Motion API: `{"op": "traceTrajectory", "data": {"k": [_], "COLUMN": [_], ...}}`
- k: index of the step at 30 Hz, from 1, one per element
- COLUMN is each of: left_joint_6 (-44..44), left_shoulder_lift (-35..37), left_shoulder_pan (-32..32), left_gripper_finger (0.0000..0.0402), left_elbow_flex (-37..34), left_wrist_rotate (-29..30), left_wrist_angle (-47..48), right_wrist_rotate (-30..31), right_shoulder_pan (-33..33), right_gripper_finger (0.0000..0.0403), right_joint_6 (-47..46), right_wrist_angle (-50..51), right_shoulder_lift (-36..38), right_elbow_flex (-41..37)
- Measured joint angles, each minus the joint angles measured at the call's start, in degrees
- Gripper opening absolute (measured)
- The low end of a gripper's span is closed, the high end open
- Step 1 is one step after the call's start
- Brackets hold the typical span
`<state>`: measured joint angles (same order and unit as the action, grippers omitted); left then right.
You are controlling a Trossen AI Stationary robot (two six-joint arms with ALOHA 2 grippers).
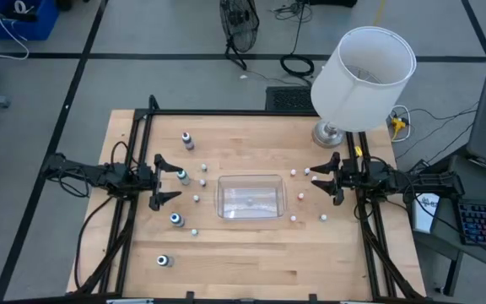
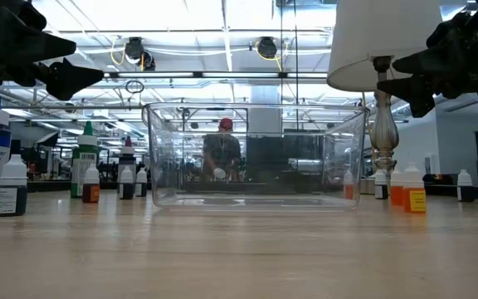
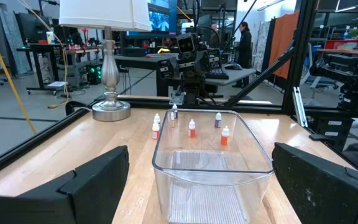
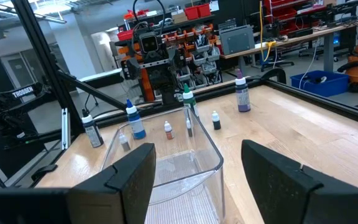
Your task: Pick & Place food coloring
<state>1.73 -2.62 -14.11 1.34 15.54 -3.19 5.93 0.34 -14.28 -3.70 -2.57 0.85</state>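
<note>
The food coloring bottles stand upright on the wooden table on both sides of a clear plastic tub [image 1: 250,196]. Left of it are a tall dark-capped one [image 1: 188,139], a green-capped one [image 1: 181,176], a blue one [image 1: 176,219] and one near the near edge [image 1: 164,261]. Several tiny ones [image 1: 302,197] stand to its right, some with orange contents [image 3: 192,129]. My left gripper [image 1: 175,180] hovers open left of the tub, above the table. My right gripper [image 1: 321,177] hovers open right of the tub. Both point at the tub and hold nothing.
A table lamp with a white shade [image 1: 361,67] stands on its metal base [image 1: 329,133] at the far right corner, close behind my right arm. Black frame rails [image 1: 133,169] run along the table's left and right sides. The tub looks empty inside.
</note>
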Motion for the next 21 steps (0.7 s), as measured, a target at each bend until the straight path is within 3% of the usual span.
{"op": "traceTrajectory", "data": {"k": [6,16,21], "left_joint_6": [0.00,0.00,0.00], "left_shoulder_lift": [-0.01,-0.01,0.00], "left_shoulder_pan": [-0.01,0.00,0.00], "left_gripper_finger": [0.0390,0.0390,0.0390], "left_elbow_flex": [0.00,0.00,0.00], "left_wrist_rotate": [0.00,-0.01,0.01], "left_wrist_angle": [0.00,-0.01,-0.01], "right_wrist_rotate": [0.02,-0.10,-7.82], "right_shoulder_pan": [0.00,0.11,0.12], "right_gripper_finger": [0.0224,0.0224,0.0224], "right_joint_6": [-0.28,-13.33,-12.19], "right_wrist_angle": [-2.13,-8.59,-13.57], "right_shoulder_lift": [0.04,0.01,0.06], "right_elbow_flex": [0.01,0.00,-0.01]}}
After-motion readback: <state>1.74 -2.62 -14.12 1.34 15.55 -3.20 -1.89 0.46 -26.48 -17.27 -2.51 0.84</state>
